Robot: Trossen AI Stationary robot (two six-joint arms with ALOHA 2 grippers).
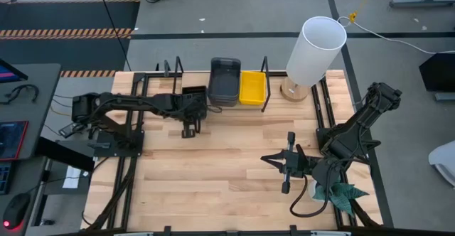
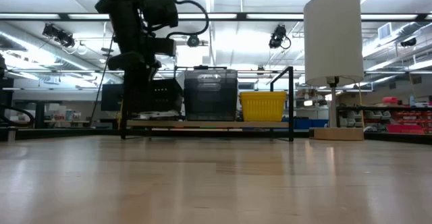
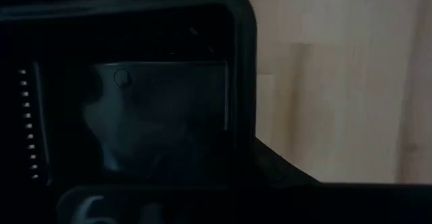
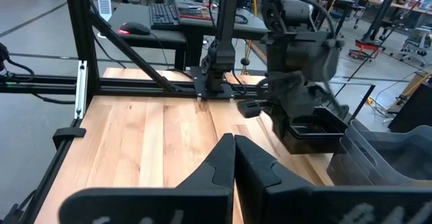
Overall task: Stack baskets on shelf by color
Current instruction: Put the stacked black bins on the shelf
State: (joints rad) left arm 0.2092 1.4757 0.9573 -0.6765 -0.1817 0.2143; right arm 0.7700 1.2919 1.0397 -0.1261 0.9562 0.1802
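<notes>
On the table (image 1: pixel 213 165), the shelf (image 1: pixel 234 108) at the far edge carries a grey basket stack (image 1: pixel 225 81) touching a yellow basket (image 1: pixel 252 87). The left end effector (image 1: pixel 193 102) pinches a black basket (image 4: pixel 314 131) at the shelf's left end. The right end effector (image 1: pixel 286 161) hovers near the front, its fingers pressed together.

A slatted light wooden tabletop (image 1: pixel 213 165) stands on a grey concrete floor (image 1: pixel 234 8) crossed by dark lines and an orange-and-black striped strip (image 1: pixel 67 33). A lamp with a tall white cylindrical shade (image 1: pixel 315 50) sits at the table's far right corner. Beyond it, long ceiling strip lights (image 2: pixel 223 16) brighten a hall, and a side desk holds a keyboard (image 4: pixel 165 13) and mouse (image 4: pixel 135 28).
</notes>
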